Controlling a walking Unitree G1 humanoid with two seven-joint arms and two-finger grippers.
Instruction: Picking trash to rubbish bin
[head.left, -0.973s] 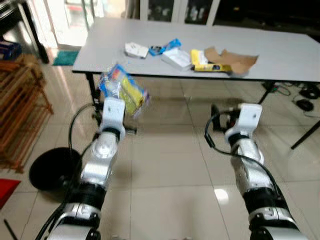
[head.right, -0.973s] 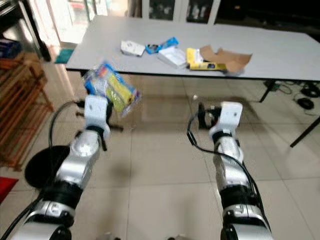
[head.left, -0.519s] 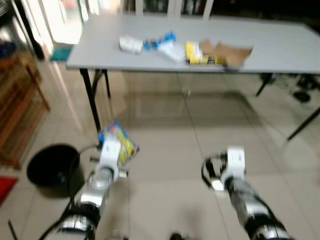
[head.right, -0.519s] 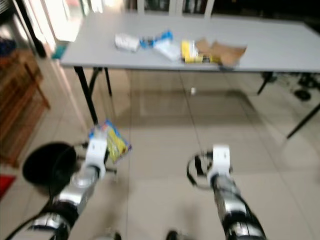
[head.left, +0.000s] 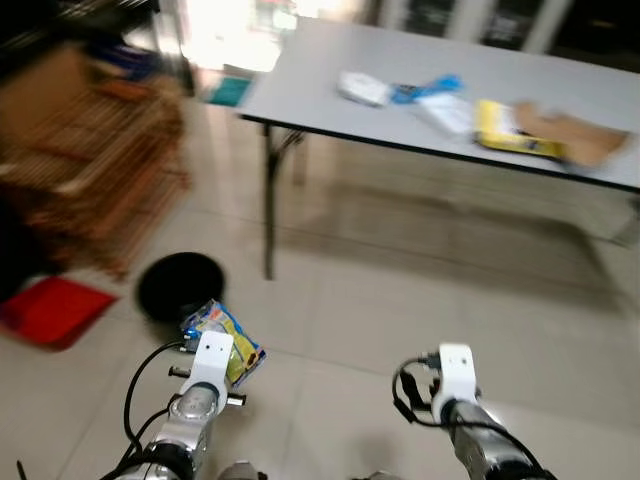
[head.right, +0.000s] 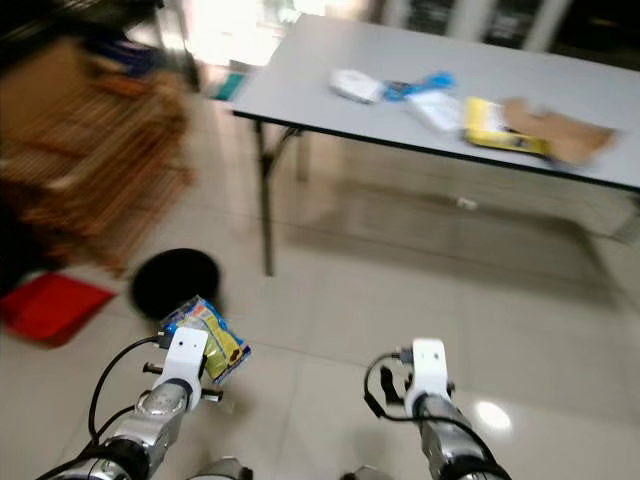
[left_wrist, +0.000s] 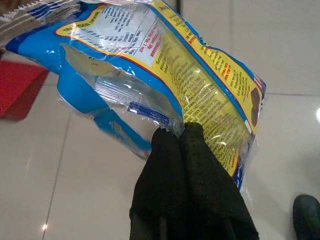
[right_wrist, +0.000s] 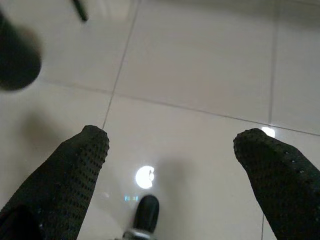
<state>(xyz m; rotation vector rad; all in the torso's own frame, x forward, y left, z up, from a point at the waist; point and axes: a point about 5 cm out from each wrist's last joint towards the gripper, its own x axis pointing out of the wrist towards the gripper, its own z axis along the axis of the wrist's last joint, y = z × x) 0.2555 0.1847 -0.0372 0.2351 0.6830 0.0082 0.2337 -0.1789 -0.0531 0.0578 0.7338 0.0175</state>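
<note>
Both head views are soft with motion blur, worst on the left, where a wooden rack (head.left: 95, 150) smears into brown streaks. Bright daylight pours from a doorway (head.left: 225, 30) at the top, washed out to white. The grey table (head.right: 300, 75) is evenly lit and casts a broad, faint shadow on the glossy floor tiles (head.left: 380, 300), which carry pale reflections and one small glare spot (head.right: 490, 415). The left wrist view is sharp and bright, with shine on a crinkled snack wrapper (left_wrist: 165, 70). The right wrist view is dimmer, with a round lamp reflection (right_wrist: 145, 177) and a blurred dark shape (right_wrist: 17, 60) at its edge.
</note>
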